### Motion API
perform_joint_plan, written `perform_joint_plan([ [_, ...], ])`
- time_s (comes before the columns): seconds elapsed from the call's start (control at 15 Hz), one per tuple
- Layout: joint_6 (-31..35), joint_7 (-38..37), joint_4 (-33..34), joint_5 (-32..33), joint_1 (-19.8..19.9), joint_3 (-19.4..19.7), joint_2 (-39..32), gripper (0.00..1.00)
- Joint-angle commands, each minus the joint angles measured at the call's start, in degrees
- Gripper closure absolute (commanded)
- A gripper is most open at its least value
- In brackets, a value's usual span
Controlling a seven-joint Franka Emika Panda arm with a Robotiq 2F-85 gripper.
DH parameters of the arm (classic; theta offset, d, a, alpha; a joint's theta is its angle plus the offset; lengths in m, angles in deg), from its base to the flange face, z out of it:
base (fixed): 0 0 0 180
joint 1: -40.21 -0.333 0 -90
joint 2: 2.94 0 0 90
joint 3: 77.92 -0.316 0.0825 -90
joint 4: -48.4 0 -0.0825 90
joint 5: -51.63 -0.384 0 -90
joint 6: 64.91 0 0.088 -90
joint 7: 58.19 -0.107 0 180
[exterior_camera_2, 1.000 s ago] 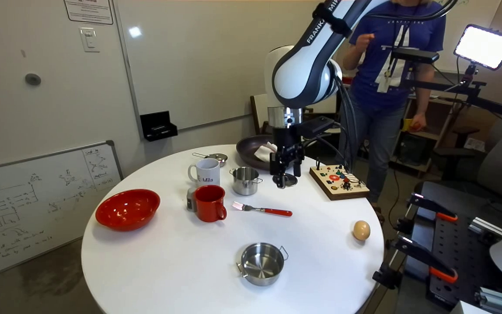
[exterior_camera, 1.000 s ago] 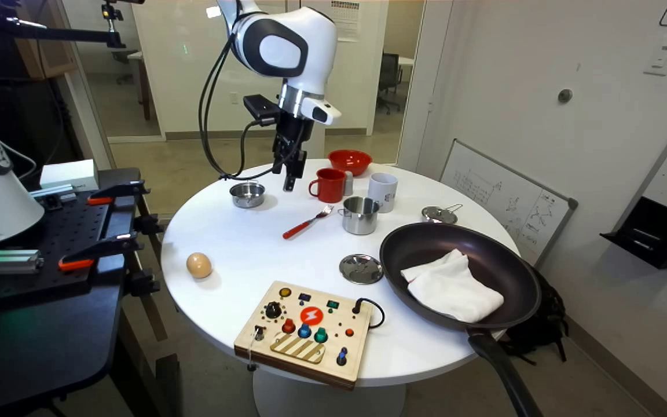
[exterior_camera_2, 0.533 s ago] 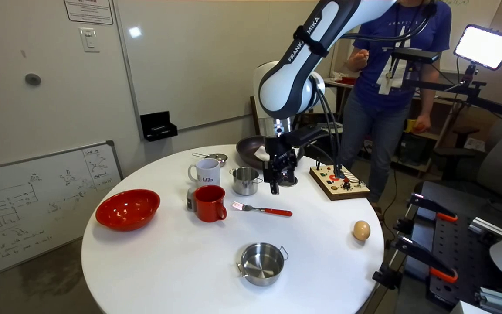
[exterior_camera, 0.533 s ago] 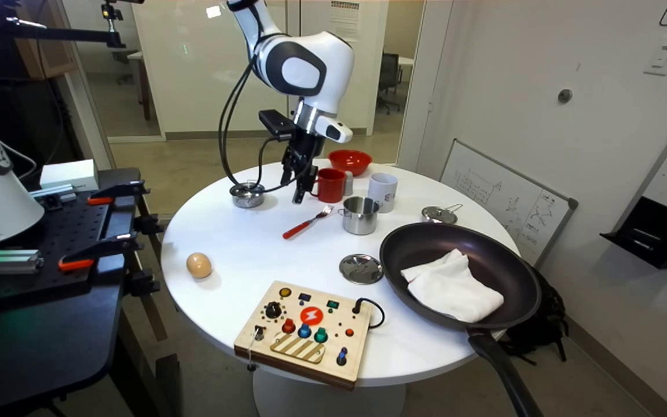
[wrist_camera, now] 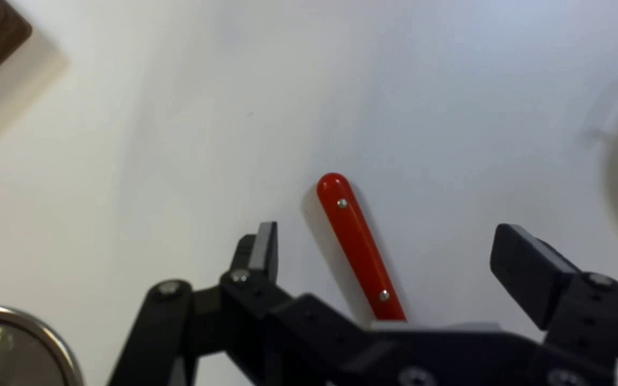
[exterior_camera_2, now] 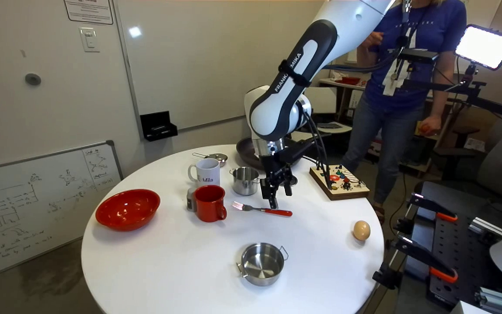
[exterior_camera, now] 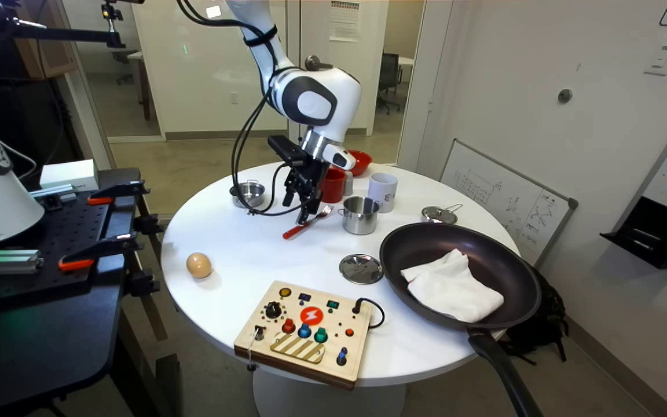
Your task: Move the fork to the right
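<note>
The fork lies flat on the white table, its red handle [exterior_camera_2: 278, 212] and silver head [exterior_camera_2: 242, 206] in full view in an exterior view. In an exterior view its red handle [exterior_camera: 294, 231] also shows, with the middle partly behind a fingertip. My gripper [exterior_camera_2: 280, 198] is just above the fork, jaws wide apart and empty. In the wrist view, the handle [wrist_camera: 360, 241] lies between the open fingers of the gripper [wrist_camera: 387, 244], nearer the left finger and touching neither. The fork's head is hidden there behind the gripper body.
A red mug [exterior_camera_2: 210, 204], a steel pot [exterior_camera_2: 245, 181] and a white mug [exterior_camera: 383, 192] stand near the fork's head. A small steel bowl [exterior_camera_2: 262, 264], an egg [exterior_camera: 199, 265], a lid [exterior_camera: 361, 269], a button box [exterior_camera: 304, 330] and a pan [exterior_camera: 414, 237] are around.
My gripper has come down toward the table and moved over the fork. Its jaws stay open. The fork and the other objects have not moved.
</note>
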Motion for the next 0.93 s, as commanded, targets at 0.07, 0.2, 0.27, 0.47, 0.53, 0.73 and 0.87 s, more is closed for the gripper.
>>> perform_joint_plan([
  [0.07,-3.6,0.4,6.1,1.9,-1.4,0.7,-5.3,0.00],
  [0.2,-4.1,0.4,7.2,2.3,-1.6,0.7,-6.1,0.00],
  [0.27,-4.4,0.3,7.7,2.4,-1.7,0.7,-6.5,0.00],
  [0.47,-5.6,0.0,9.2,2.9,-2.3,1.0,-7.5,0.00],
  [0.53,-5.9,-0.2,9.8,3.2,-2.5,1.2,-7.8,0.00],
  [0.73,-7.3,0.3,11.3,3.7,-2.6,1.3,-8.9,0.00],
  [0.87,-8.6,1.1,12.7,3.5,-2.1,1.0,-10.0,0.00],
])
